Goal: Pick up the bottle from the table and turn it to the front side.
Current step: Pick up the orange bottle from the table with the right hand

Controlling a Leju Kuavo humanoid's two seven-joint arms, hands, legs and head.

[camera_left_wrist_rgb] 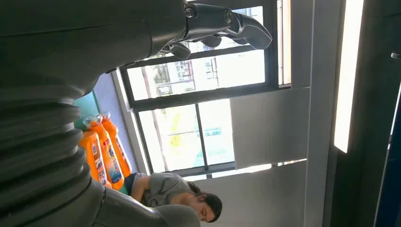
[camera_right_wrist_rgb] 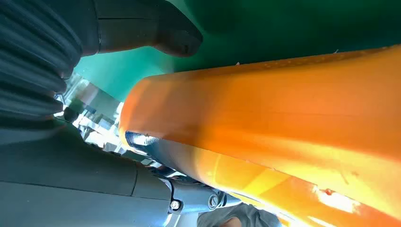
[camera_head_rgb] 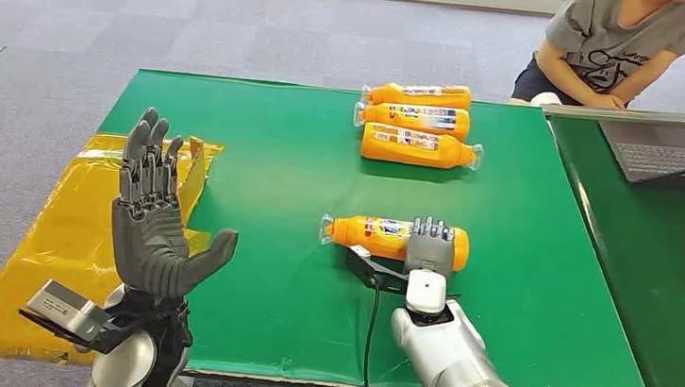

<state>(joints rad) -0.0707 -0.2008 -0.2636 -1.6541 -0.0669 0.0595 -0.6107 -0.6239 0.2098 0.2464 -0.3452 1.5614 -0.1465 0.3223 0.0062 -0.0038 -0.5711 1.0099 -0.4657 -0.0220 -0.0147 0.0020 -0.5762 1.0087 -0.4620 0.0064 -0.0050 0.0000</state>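
Head view. The right hand (camera_head_rgb: 429,252) reaches forward from the lower centre of the frame on its silver arm, back upward, with its fingers (camera_head_rgb: 430,229) draped over the base end of an orange bottle (camera_head_rgb: 382,236). The bottle lies on its side on the green table (camera_head_rgb: 265,271), just below the middle of the frame, its long axis running left to right across the picture; the cap end points to the frame's left and the label faces upward. In the right wrist view the orange bottle wall (camera_right_wrist_rgb: 283,113) lies directly against the hand, with green table surface behind it.

The left hand (camera_head_rgb: 156,223) is raised at lower left, palm turned toward the frame's right, fingers upright and spread, thumb out, holding nothing.

Three more orange bottles (camera_head_rgb: 417,123) lie side by side at upper centre of the table, long axes also left to right. A yellow sheet (camera_head_rgb: 59,242) lies on the table's left side. A seated person (camera_head_rgb: 619,40) is at upper right, beside a laptop (camera_head_rgb: 670,149).
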